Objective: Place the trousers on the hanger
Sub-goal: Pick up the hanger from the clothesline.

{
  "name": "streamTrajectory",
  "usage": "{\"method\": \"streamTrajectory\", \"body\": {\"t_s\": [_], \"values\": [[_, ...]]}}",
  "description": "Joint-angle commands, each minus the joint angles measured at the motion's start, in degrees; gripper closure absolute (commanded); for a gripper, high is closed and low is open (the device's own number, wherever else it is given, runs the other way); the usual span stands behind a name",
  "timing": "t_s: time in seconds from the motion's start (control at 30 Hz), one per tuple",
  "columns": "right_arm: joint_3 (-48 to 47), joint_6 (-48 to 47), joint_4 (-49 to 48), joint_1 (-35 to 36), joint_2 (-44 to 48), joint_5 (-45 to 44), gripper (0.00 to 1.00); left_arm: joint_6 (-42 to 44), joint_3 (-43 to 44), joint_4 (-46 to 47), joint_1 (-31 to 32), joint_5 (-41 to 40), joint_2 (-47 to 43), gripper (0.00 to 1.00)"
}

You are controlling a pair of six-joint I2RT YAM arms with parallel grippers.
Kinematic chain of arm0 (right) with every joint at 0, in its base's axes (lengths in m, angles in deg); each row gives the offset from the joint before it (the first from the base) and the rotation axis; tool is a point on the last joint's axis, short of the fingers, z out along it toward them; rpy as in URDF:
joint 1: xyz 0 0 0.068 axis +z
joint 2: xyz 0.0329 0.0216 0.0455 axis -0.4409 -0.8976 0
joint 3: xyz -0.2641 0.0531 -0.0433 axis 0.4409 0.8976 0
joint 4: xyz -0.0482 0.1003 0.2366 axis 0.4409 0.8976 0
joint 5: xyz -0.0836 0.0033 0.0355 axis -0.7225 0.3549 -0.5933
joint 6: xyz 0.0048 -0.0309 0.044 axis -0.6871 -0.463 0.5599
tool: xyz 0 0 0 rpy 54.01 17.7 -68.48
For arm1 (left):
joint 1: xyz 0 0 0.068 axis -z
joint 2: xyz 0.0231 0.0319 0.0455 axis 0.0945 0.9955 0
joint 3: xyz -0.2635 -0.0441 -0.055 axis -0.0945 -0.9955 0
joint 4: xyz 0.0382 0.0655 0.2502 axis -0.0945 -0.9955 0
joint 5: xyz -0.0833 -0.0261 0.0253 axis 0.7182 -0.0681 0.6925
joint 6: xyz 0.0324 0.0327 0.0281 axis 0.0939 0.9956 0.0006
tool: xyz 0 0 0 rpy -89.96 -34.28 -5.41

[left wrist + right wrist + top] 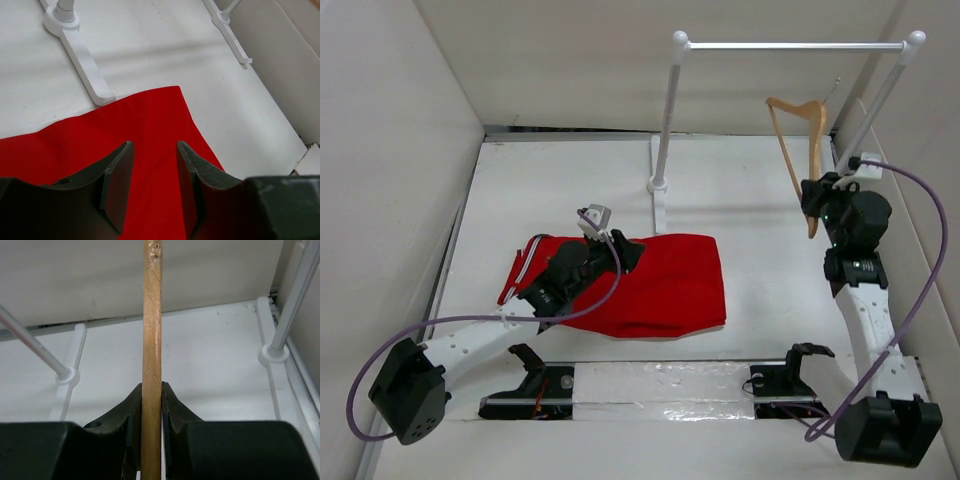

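you find the trousers (665, 285) lying flat on the table (750, 210), left of centre and closer to the near edge than to the far wall. the striped waistband (520, 268) is at their left end, and the plain red end points right. the far edge of the fabric lies just beside the foot of the rail (790, 45).

the left gripper (623, 250) is over the middle of the trousers, pointing right and far. in the left wrist view its jaws stand apart with red fabric showing between them. it is released and grasps nothing. the fingers (117, 170) are well above the fabric.

the hanger (798, 118) is in the air at the far right, near the rail's right post. its hook (834, 92) points up and to the right, apart from the bar. the right gripper (817, 195) is clenched on one wooden arm of the hanger. in the right wrist view both fingers press the wood, which runs straight up between them. in the top view a short end of that arm sticks out past the gripper on the near side.

the trousers and the hanger are well apart.
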Motion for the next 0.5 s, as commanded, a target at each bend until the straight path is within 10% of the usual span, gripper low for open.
{"method": "streamTrajectory", "body": {"t_s": [0.0, 0.47], "values": [[5.29, 1.12, -5.00, 3.91, 7.12, -6.26, 1.00, 0.58, 3.21, 3.36, 0.29, 1.01, -0.45, 0.64], [27.28, 5.51, -2.01, 24.66, 18.29, -25.62, 1.00, -0.73, 35.97, -6.04, 18.74, -13.58, 28.63, 0.54]]}}
